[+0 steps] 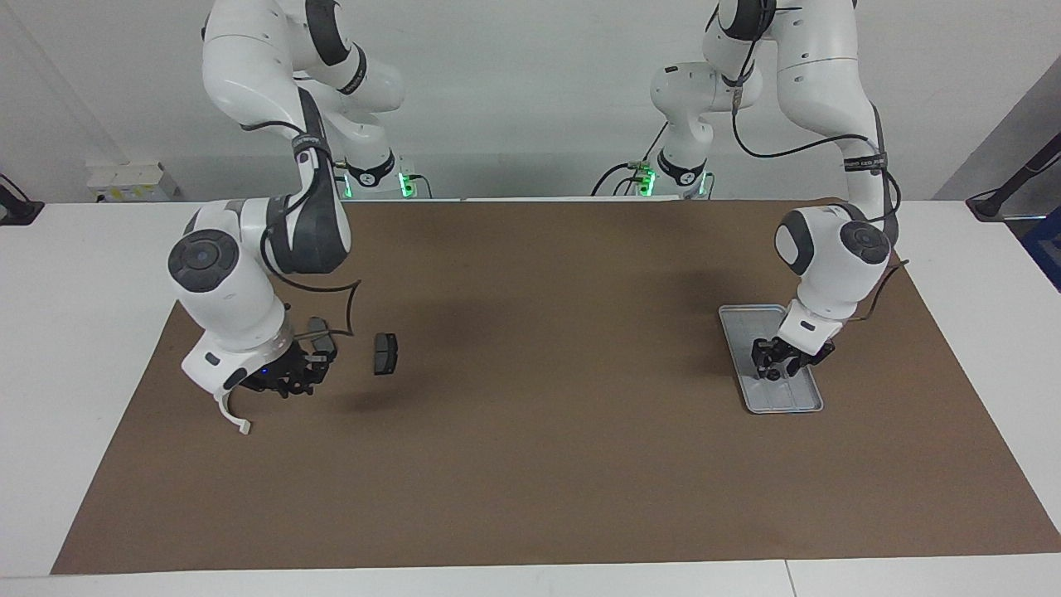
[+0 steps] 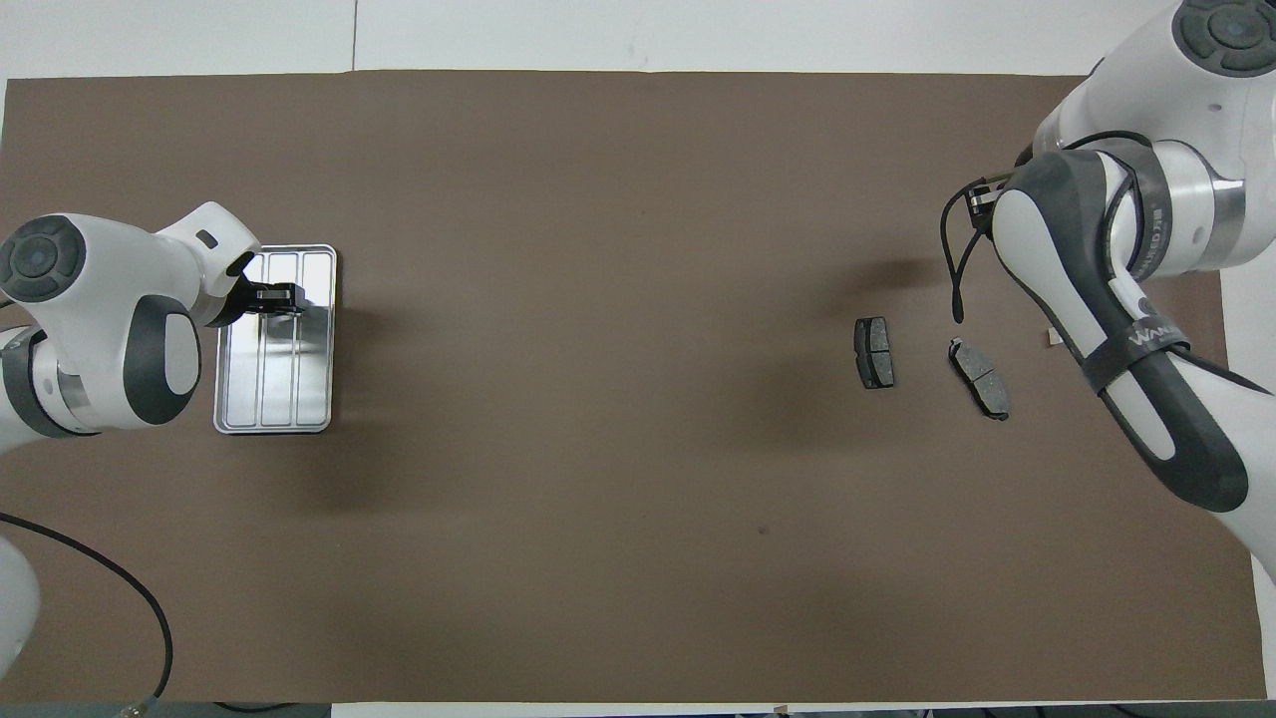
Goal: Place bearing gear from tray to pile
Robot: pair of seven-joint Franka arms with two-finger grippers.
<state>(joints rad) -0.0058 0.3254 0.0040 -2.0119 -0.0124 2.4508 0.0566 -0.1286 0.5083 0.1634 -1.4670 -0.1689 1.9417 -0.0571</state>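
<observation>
bearing gear [image 1: 772, 374], small dark round part, sits directly under left gripper [image 1: 777, 366] in flat ribbed silver tray [image 1: 738, 332]; fingers clenching round it, grasp unconfirmed.

— Where is the tray [image 1: 733, 325]?

— Flat on the brown mat at the left arm's end of the table: silver-grey, rectangular, rounded corners, low rim, ribbed floor [image 2: 274, 384]. A small dark round part [image 1: 772, 375], seemingly the bearing gear, shows low over it.

— And the pile?

— At the right arm's end. Two dark grey pad-shaped pieces [image 2: 874, 352] [image 2: 980, 377] lie flat, side by side but apart. The white curved bracket [image 1: 231, 414] is mostly covered; one end shows.
</observation>
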